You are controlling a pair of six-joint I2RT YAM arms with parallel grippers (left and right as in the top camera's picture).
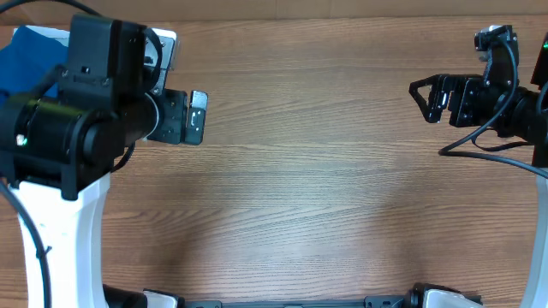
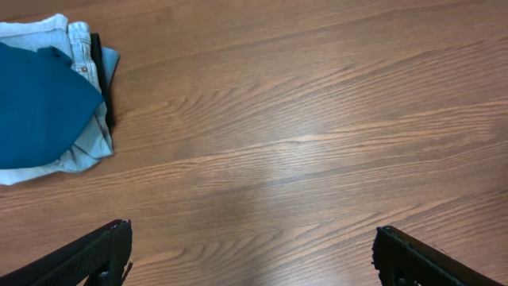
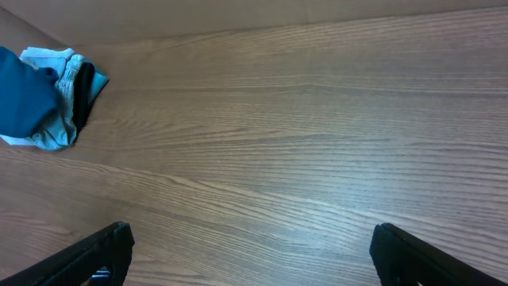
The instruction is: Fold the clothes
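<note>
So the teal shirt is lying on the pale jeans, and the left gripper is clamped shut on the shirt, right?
Not quite. The teal shirt does lie on the pale jeans, but the left gripper is open and holds nothing. The left wrist view shows its jaws spread wide over the table, apart from the pile.

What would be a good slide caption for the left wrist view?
Open left gripper above the wooden table; teal shirt lies on pale jeans at upper left.
</note>
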